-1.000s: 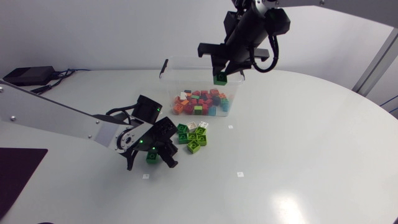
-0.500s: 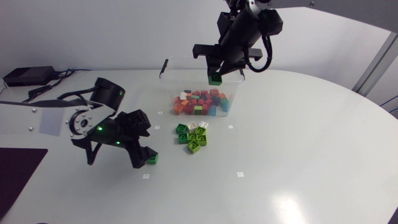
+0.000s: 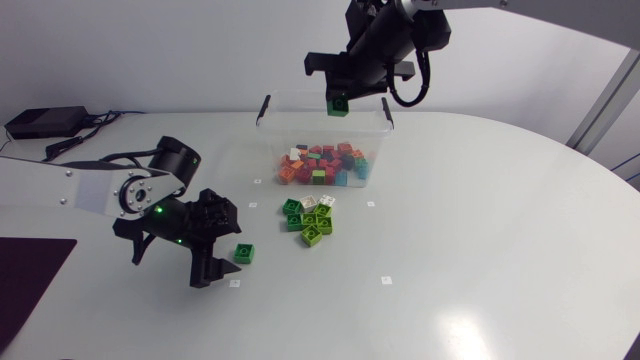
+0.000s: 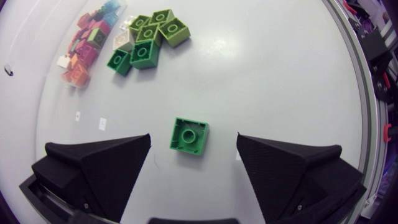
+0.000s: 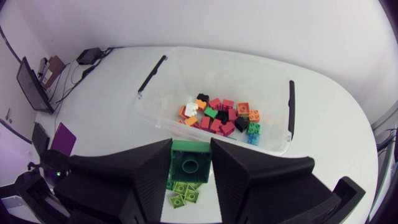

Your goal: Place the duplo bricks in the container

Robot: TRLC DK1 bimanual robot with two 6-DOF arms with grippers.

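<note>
One green plastic brick [image 5: 191,163] clamped in right gripper [image 3: 339,97]; clear plastic container [image 5: 186,74] lower, at 6 o'clock. Left gripper [image 4: 193,137] spread, straddling second green brick [image 4: 189,134].

Container [image 3: 290,130] upper centre, bricks [image 3: 322,165] in it, right hand [image 3: 338,98] with held brick [image 3: 338,104] above — brick cluster [image 3: 310,217] below; single brick [image 3: 243,253] lower left, by left hand [image 3: 220,243].

- Bright, even light falls from overhead; my white table [image 3: 480,230] reads pale and uniform.
- Shadows are soft and faint beneath the loose green brick [image 4: 189,135] and under my left arm [image 3: 100,190].
- Both wrist views bow hard toward their edges.
- The held green brick [image 5: 191,165] looks dim between the black fingers of my right gripper [image 5: 191,149].
</note>
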